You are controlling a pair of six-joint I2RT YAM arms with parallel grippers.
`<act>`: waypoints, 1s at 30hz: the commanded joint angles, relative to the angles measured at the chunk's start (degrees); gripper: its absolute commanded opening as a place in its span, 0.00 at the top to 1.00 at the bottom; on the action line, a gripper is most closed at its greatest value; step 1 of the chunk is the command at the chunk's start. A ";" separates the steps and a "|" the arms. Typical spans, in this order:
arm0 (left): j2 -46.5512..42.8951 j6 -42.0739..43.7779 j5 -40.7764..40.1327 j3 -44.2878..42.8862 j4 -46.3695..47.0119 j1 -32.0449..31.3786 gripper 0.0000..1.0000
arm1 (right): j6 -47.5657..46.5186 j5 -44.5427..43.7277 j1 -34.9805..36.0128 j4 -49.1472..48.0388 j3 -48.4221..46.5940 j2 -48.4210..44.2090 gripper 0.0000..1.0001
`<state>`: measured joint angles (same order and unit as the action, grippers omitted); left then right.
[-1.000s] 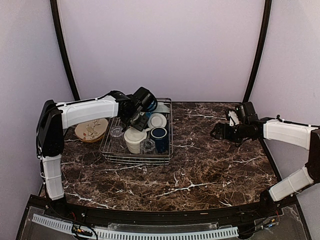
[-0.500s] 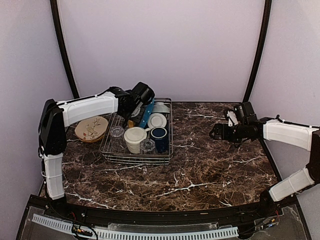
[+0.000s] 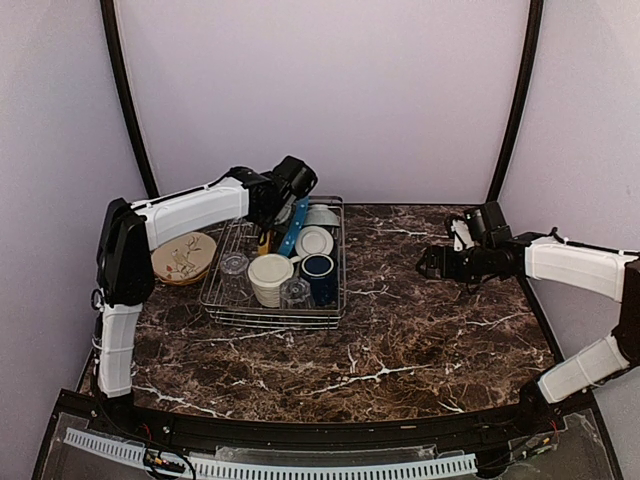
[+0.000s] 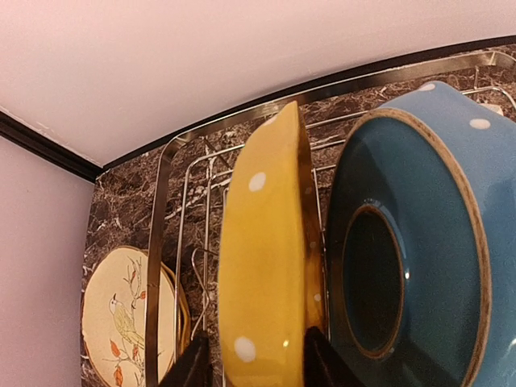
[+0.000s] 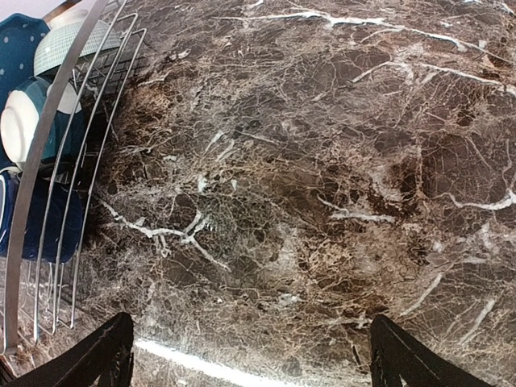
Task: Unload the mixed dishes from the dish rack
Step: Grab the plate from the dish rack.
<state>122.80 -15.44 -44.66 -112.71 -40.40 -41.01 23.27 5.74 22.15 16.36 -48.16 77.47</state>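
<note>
The dish rack [image 3: 275,318] stands at the table's back left. In the left wrist view a yellow plate [image 4: 266,258] stands on edge in the dish rack [image 4: 161,242], beside a blue dotted plate [image 4: 403,266]. My left gripper [image 4: 254,363] straddles the yellow plate's rim, one dark finger closing in on each face. From above, the left gripper [image 3: 272,225] reaches down at the rack's back, over the yellow plate [image 3: 265,240] and the blue plate [image 3: 293,228]. A cream bowl [image 3: 270,277], a dark blue mug [image 3: 318,270], a white bowl [image 3: 315,241] and clear glasses [image 3: 233,265] also sit in the rack. My right gripper [image 3: 428,263] hangs open over bare marble.
A cream floral plate [image 3: 183,257] lies on the table left of the rack, also seen as the floral plate [image 4: 117,314] from the left wrist. In the right wrist view the rack's rim [image 5: 32,185] is at the far left, with marble under the right gripper [image 5: 250,355].
My left gripper has moved toward the rack's back and its fingers have narrowed around the yellow plate. The right arm has barely moved, still open.
</note>
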 commanded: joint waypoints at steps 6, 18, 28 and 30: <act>3.76 0.63 -4.30 -6.66 -5.56 0.16 0.79 | 0.25 -0.78 0.57 -0.45 -2.11 1.56 0.01; 5.97 1.44 -8.46 -14.02 -8.79 -1.48 0.99 | -0.32 -0.81 0.52 -0.80 -2.29 2.06 0.01; 6.77 4.44 -15.83 -20.29 -10.42 -4.09 0.99 | -0.01 -0.67 0.52 -1.15 -1.68 1.91 0.01; 6.79 5.29 -17.43 -21.10 -10.57 -4.60 0.99 | 0.05 -0.57 0.52 -1.24 -1.59 1.87 0.01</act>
<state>133.12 -15.57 -54.87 -129.05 -50.43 -43.75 23.20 5.50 22.24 16.32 -48.97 79.09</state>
